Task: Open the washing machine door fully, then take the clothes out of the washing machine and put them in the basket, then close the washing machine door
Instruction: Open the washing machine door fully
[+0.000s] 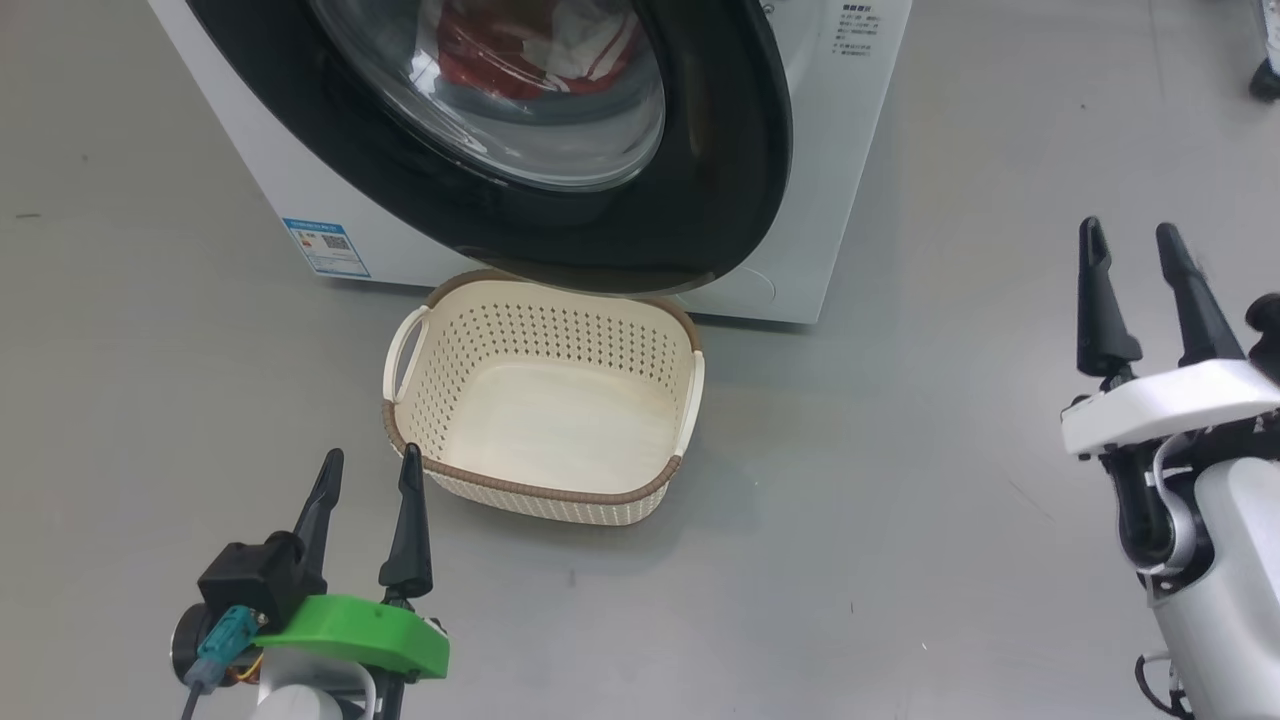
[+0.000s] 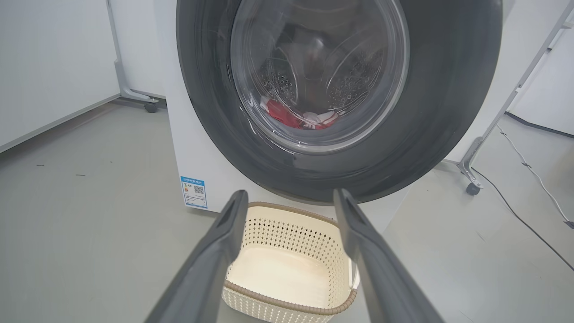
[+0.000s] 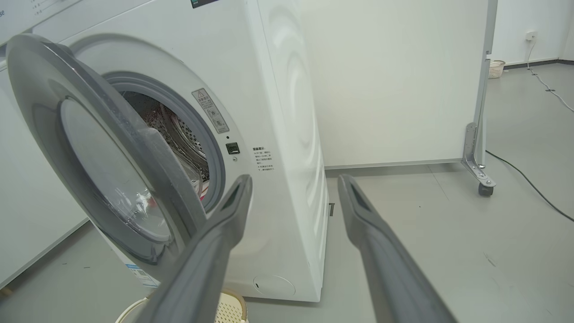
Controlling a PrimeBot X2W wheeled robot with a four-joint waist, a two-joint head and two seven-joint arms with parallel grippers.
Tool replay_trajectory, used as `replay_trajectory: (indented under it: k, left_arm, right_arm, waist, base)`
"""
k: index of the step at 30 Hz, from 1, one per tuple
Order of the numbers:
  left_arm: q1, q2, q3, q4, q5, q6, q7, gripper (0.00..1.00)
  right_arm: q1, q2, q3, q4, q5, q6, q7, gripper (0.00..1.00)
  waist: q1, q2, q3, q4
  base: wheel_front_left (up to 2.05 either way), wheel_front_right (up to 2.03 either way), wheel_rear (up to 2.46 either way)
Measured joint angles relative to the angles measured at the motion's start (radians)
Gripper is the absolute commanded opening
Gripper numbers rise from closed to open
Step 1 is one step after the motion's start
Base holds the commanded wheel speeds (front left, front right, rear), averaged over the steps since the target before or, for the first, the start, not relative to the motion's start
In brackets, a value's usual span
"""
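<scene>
1. Stage. You are at the first step. The door (image 1: pixel 640 230) stands partway out from the washer (image 1: pixel 850 130). The right wrist view shows the drum (image 3: pixel 179 134) past its edge. By that angle, judge it ajar and not yet fully open.
2. Done so far. The door is unlatched and part-swung, and no later step shows as done.
3. Left to do. You must finish the swing, lift out the clothes, drop them in the basket, and shut the door.
4. Clothes (image 1: pixel 520 60). They lie low in the drum as a red and white heap, seen through the door glass. None is in the basket.
5. Basket (image 1: pixel 560 335). It sits empty on the floor (image 1: pixel 900 450), just before the washer, with its far rim under the door's lower edge.
6. Left jaws. They are at the lower left of the head view, near the basket's near-left corner but apart from it. They are spread wide and hold nothing.
7. Right jaws. They are at the right of the head view, well apart from basket and door. They are spread wide and hold nothing.
8. Count.
   - Washer: one.
   - Door: one.
   - Drum: one.
   - Basket at the washer: one.
   - Sets of jaws: two.
   - Blue sticker (image 1: pixel 325 247): one, low on the washer front.
   - Garments: you cannot count them, since the heap reads as a single mass behind the glass.
</scene>
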Motion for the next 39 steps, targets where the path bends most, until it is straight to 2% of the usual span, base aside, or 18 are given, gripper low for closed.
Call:
replay_trajectory:
  k: [5,13,20,25,26,27,28,32,36,39]
  left_arm:
    - [-0.026,0.0,-0.025,-0.002,0.0,0.0,0.0,1.0]
    - [-0.062,0.0,-0.055,-0.004,-0.003,0.0,0.0,1.0]
    - [-0.077,0.0,-0.071,-0.005,-0.02,0.0,0.0,1.0]
    - [-0.093,0.0,-0.093,-0.006,-0.038,0.0,0.0,1.0]
    - [-0.093,0.0,-0.093,-0.006,-0.038,0.0,0.0,1.0]
    - [-0.097,0.0,-0.095,-0.006,-0.038,0.0,0.0,1.0]
    - [-0.1,0.0,-0.096,-0.007,-0.038,0.0,0.0,1.0]
    - [-0.107,0.0,-0.099,-0.009,-0.047,0.0,0.0,1.0]
    - [-0.127,0.0,-0.108,-0.011,-0.054,0.001,0.0,1.0]
    - [-0.135,-0.001,-0.112,-0.012,-0.054,0.001,0.0,1.0]
  right_arm:
    - [-0.069,-0.015,-0.032,0.003,0.031,0.009,0.036,1.0]
    - [-0.191,-0.009,-0.092,0.035,0.169,0.03,0.111,1.0]
    - [-0.31,0.016,-0.14,0.073,0.304,0.03,0.208,1.0]
    - [-0.391,0.013,-0.165,0.109,0.358,0.027,0.273,1.0]
    - [-0.391,0.013,-0.165,0.109,0.358,0.027,0.273,0.92]
    - [-0.407,0.012,-0.167,0.114,0.367,0.021,0.284,0.42]
    - [-0.424,0.013,-0.17,0.12,0.378,0.019,0.296,0.0]
    - [-0.484,0.013,-0.173,0.145,0.411,0.018,0.345,0.0]
    - [-0.535,0.034,-0.191,0.192,0.496,-0.004,0.415,0.0]
    - [-0.562,0.046,-0.193,0.213,0.527,-0.007,0.455,0.0]
  waist:
    - [0.0,0.0,0.035,0.017]
    - [0.0,0.0,0.086,0.058]
    - [0.0,0.0,0.124,0.095]
    - [0.0,0.0,0.151,0.12]
    - [0.0,0.0,0.151,0.12]
    - [0.0,0.0,0.156,0.125]
    - [0.0,0.0,0.162,0.13]
    - [0.0,0.0,0.182,0.147]
    - [0.0,0.0,0.206,0.167]
    - [0.0001,0.0,0.217,0.177]
  base:
    - [0.0,0.0,0.0]
    - [0.0,0.0,0.0]
    - [0.0,0.0,0.0]
    - [0.0,0.0,0.0]
    - [0.0,0.0,0.0]
    - [0.0,0.0,0.0]
    - [0.0,0.0,0.0]
    - [0.0,0.0,0.0]
    - [0.0,0.0,0.0]
    - [0.0,0.0,0.0]
